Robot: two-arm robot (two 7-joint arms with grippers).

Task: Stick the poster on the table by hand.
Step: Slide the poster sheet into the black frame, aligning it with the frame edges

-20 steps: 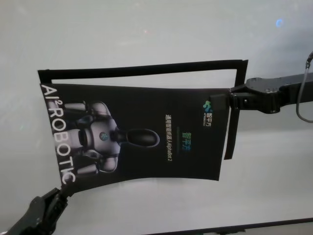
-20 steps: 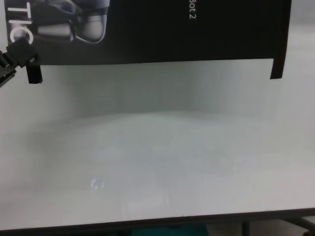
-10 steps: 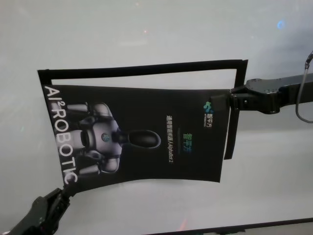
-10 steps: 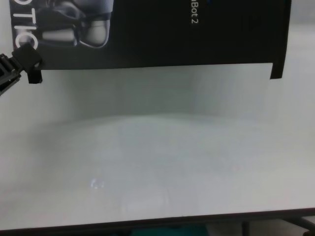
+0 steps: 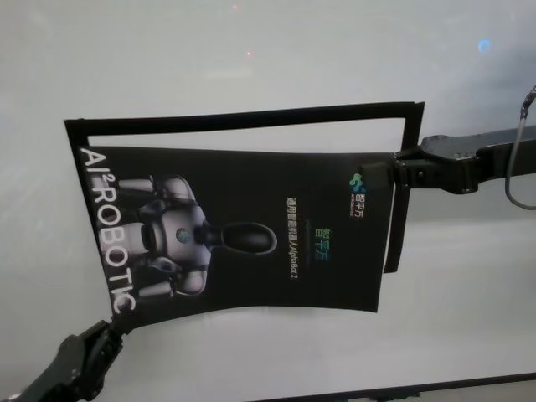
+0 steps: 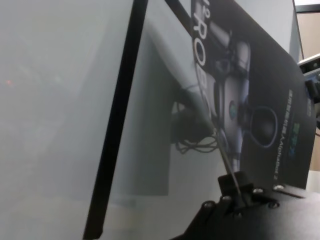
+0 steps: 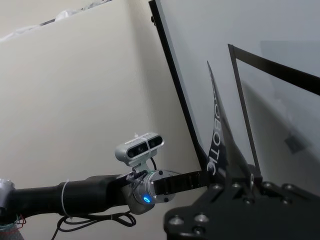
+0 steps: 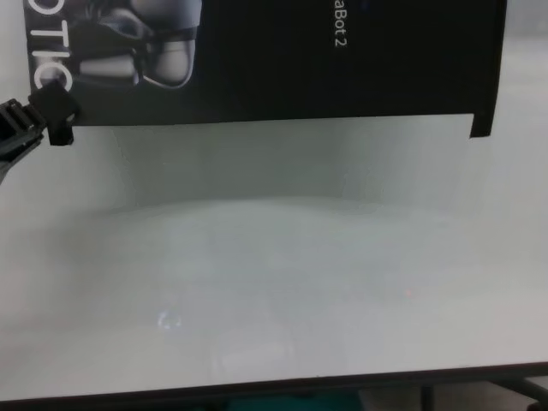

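Right now the poster point(image 5: 243, 230) is held over the middle of the table point(image 5: 251, 50) between both arms, its black glossy face up, with the white "AI²ROBOTIC" lettering running along its left edge and the grey-white robot picture just right of that. The left gripper point(image 5: 113, 325) reaches in from the near left and pinches the poster's near-left corner, its dark fingers pressed together on the sheet just below the last letters; the chest view shows the same grip, the left gripper point(image 8: 53, 107) clamped at the corner beside the "TIC" of the poster point(image 8: 342, 60). The right gripper point(image 5: 387, 174) comes in from the right side and is closed on the poster's right edge near its far corner, next to the small green-and-white logo. The sheet bows a little between the two grips, and in the left wrist view its underside stands clear of the table, casting a shadow. A narrow black strip point(image 5: 243, 120) lies along the far side of the poster, with a bare band of table between them, and a second black strip point(image 5: 395, 226) runs down the right side, just beyond the right gripper. The near half of the table point(image 8: 274, 282) lies between the poster and the dark front edge.
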